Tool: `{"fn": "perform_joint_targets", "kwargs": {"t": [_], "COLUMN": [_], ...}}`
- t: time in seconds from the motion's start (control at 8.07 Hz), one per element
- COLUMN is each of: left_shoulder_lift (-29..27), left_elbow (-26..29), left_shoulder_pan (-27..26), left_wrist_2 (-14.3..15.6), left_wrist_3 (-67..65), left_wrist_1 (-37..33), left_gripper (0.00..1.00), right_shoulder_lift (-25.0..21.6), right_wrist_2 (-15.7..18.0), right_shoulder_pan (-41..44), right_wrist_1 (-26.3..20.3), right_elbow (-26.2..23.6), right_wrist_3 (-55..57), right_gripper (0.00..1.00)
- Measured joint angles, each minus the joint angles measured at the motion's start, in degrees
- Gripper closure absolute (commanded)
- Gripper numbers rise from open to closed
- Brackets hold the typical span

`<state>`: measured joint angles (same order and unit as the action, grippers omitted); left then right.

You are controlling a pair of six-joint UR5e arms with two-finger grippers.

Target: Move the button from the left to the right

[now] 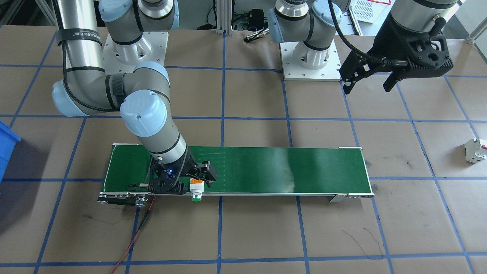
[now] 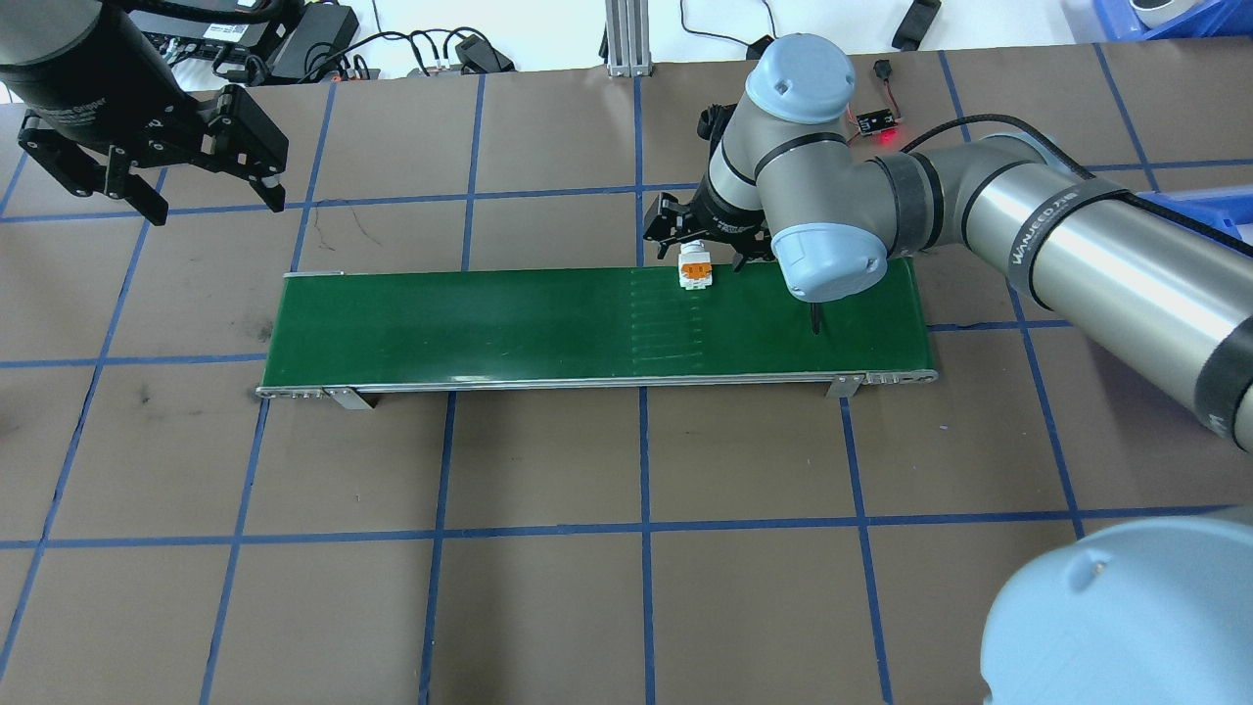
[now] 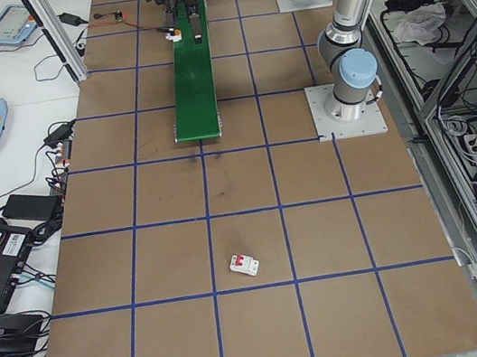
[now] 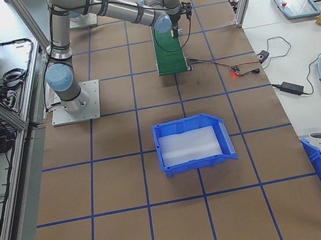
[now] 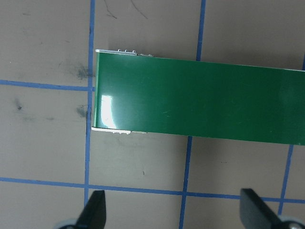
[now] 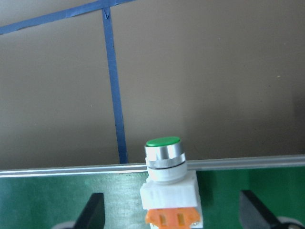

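Note:
The button (image 1: 196, 189) lies on its side at the green conveyor belt's (image 1: 266, 167) edge away from the robot, a little right of the belt's middle. Its green cap (image 6: 163, 141) sticks out past the belt rail, and the orange patch (image 2: 695, 273) faces the robot. My right gripper (image 2: 698, 250) is low over the belt and open. Its fingers (image 6: 90, 212) stand on either side of the button (image 6: 169, 183), clear of it. My left gripper (image 1: 369, 82) hangs open and empty high above the table beyond the belt's left end (image 5: 102, 90), its fingertips (image 5: 93, 210) spread wide.
A white breaker with a red mark (image 1: 475, 150) lies on the brown table off the belt's left end. A blue bin (image 4: 193, 145) stands on the table to the robot's right. Red and black wires (image 1: 137, 232) trail from the belt's right end.

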<state>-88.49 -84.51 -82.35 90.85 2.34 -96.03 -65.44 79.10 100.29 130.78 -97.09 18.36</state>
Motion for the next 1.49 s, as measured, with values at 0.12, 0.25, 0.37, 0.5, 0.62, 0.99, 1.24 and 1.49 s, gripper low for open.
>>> {"fn": "perform_joint_targets", "kwargs": {"t": [0.12,0.25,0.37,0.5,0.62,0.99,1.24,1.49], "left_shoulder_lift": [0.0,0.2,0.4,0.5,0.6,0.7,0.8,0.9], "left_elbow": [-0.2,-0.6,-1.0,-1.4,-1.7,-1.9,-2.1,-2.1], "left_shoulder_pan": [0.0,0.0,0.0,0.0,0.0,0.1,0.1,0.1], "left_wrist_2": [0.1,0.1,0.1,0.2,0.3,0.5,0.6,0.6], "left_wrist_3": [0.1,0.1,0.1,0.2,0.1,0.2,0.1,0.2], "left_wrist_1": [0.0,0.0,0.0,0.0,0.0,0.1,0.0,0.0], "left_gripper": [0.00,0.00,0.00,0.00,0.00,0.00,0.00,0.00], "right_shoulder_lift": [0.8,1.4,1.7,1.5,0.8,-5.5,-12.0,-14.0], "right_wrist_2": [0.9,2.3,4.0,7.8,11.8,15.8,15.9,15.2], "right_shoulder_pan": [0.0,0.1,0.1,0.1,-0.1,-8.3,-22.6,-36.0], "right_wrist_1": [0.2,0.0,-0.5,-2.9,-5.7,-16.0,-23.8,-25.1], "right_elbow": [-0.2,-0.3,-0.4,-0.2,0.1,1.4,2.7,4.0], "right_wrist_3": [-1.2,-2.0,-3.0,-5.2,-7.3,-17.0,-31.7,-48.2], "right_gripper": [0.63,0.95,1.00,1.00,1.00,1.00,1.00,1.00]}}
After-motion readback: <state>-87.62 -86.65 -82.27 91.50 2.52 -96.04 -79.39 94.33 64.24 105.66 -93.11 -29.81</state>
